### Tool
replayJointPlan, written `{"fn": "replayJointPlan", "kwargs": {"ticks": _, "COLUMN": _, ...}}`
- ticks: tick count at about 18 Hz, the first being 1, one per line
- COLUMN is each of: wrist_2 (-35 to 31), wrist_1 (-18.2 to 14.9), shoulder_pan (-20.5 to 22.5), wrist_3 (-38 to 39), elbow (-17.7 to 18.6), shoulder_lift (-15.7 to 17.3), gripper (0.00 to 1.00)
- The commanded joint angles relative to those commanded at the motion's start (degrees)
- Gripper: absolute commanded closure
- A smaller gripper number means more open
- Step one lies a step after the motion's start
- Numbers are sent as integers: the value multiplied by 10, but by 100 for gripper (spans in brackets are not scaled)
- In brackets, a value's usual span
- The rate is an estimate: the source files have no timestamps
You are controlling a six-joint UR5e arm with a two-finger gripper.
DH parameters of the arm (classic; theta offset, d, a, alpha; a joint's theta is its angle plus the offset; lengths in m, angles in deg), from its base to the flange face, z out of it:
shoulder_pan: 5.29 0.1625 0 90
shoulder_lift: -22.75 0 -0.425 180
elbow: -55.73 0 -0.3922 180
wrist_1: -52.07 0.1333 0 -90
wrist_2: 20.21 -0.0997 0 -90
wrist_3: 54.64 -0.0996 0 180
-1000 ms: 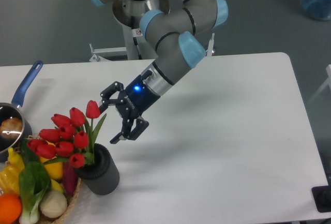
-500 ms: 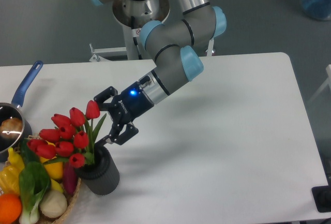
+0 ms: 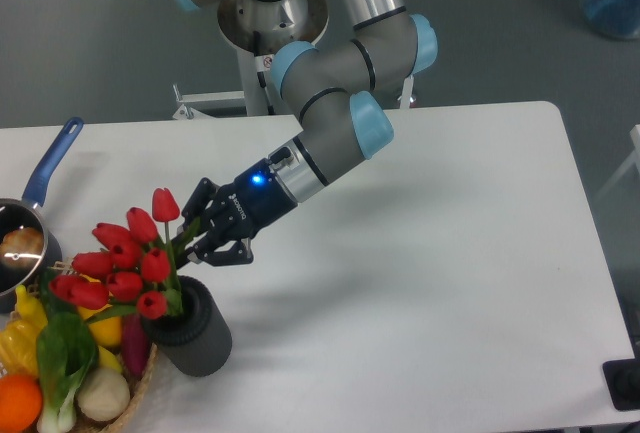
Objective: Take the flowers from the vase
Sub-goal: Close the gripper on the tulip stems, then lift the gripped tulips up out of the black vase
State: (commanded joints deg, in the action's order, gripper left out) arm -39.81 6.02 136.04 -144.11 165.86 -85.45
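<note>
Claw [image 3: 203, 238] closed around the green stems of the flowers [image 3: 122, 265], red tulips leaning left, stems standing in the grey vase [image 3: 195, 331] on the white bench [image 3: 430, 253], vegetables [image 3: 55, 363] beside

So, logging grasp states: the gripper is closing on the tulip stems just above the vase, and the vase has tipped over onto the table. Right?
Not quite. In the camera view the vase stands upright on the table; the gripper is indeed at the stems of the flowers, just above it.

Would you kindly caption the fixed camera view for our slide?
Gripper closing its jaws on the stems of the flowers, above the vase.
</note>
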Motion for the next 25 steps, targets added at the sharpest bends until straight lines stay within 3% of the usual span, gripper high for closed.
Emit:
{"fn": "replayJointPlan", "kwargs": {"ticks": 9, "wrist_2": 0, "wrist_1": 0, "shoulder_pan": 5, "wrist_3": 11, "elbow": -4, "shoulder_lift": 8, "gripper": 100}}
{"fn": "replayJointPlan", "kwargs": {"ticks": 16, "wrist_2": 23, "wrist_1": -1, "shoulder_pan": 4, "wrist_3": 133, "elbow": -53, "shoulder_lift": 40, "gripper": 100}}
{"fn": "replayJointPlan", "kwargs": {"ticks": 21, "wrist_2": 29, "wrist_1": -1, "shoulder_pan": 7, "wrist_3": 157, "elbow": -61, "shoulder_lift": 44, "gripper": 100}}
{"fn": "replayJointPlan", "kwargs": {"ticks": 25, "wrist_2": 40, "wrist_1": -1, "shoulder_pan": 11, "wrist_3": 191, "elbow": -73, "shoulder_lift": 66, "gripper": 100}}
